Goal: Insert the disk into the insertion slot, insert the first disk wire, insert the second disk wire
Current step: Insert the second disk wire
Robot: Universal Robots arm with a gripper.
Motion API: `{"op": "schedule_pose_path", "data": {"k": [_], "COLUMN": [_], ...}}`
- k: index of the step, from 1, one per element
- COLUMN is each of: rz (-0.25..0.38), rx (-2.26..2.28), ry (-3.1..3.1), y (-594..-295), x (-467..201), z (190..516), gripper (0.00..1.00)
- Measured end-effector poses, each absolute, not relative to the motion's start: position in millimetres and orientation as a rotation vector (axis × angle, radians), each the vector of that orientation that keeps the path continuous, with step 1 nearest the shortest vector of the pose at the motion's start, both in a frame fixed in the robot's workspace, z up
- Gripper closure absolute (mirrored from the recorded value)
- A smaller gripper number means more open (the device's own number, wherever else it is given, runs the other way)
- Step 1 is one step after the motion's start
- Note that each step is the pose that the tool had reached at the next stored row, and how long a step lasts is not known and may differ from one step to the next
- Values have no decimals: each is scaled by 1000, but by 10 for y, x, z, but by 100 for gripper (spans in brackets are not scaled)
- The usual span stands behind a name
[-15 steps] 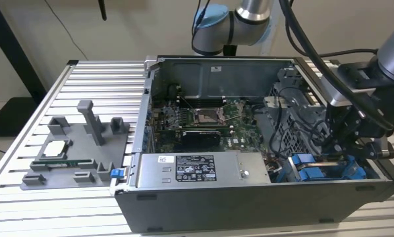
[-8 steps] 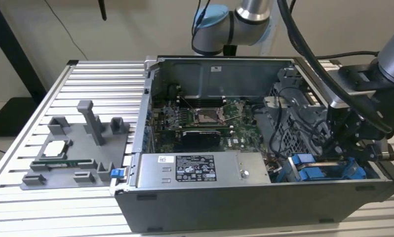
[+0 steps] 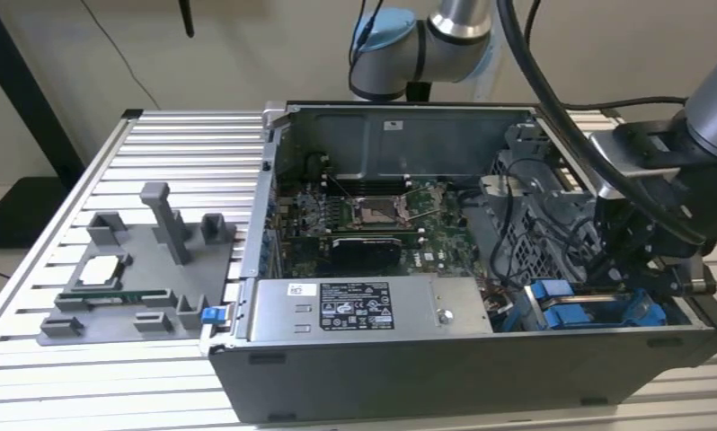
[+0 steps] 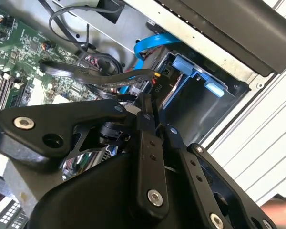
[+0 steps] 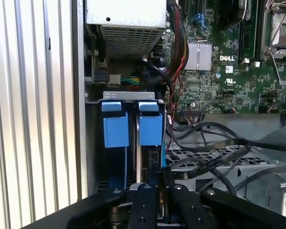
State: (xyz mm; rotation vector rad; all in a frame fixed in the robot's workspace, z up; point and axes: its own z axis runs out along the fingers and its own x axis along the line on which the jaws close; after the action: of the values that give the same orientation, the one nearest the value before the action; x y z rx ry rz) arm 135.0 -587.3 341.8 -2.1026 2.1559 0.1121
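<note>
The disk [image 5: 147, 160] stands on edge in the insertion slot [image 5: 133, 98], a grey metal bay at the front corner of the open computer case [image 3: 455, 377]. Its blue carrier [image 5: 150, 129] sits beside a second blue carrier [image 5: 115, 130]. My gripper [image 5: 159, 175] is low over the disk's rear edge, its black fingers [image 4: 145, 143] pressed together. What lies between the tips is hidden. A blue flat wire [image 4: 152, 43] and black flat wires [image 4: 100, 76] loop just beyond the tips. In the exterior view the gripper [image 3: 632, 280] reaches down into the bay [image 3: 580, 310] at that view's right.
A silver power-supply box [image 3: 371, 310] lies along the case's front edge, next to the bay. The motherboard [image 3: 358, 215] fills the case floor. A grey fixture [image 3: 131, 278] with small parts stands on the slatted table [image 3: 179, 135] at the exterior view's left.
</note>
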Motion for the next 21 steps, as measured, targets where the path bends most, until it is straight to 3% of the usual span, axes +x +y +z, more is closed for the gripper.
{"op": "schedule_pose_path", "data": {"k": [13,14,21], "rz": [110,113,119], "rx": [-2089,-2087,-2075], "ry": [2167,2166,2171], "y": [-5873,-5874,-5873], "x": [1349,1349,1347], "z": [3327,3319,3540], "gripper": [100,0,0]}}
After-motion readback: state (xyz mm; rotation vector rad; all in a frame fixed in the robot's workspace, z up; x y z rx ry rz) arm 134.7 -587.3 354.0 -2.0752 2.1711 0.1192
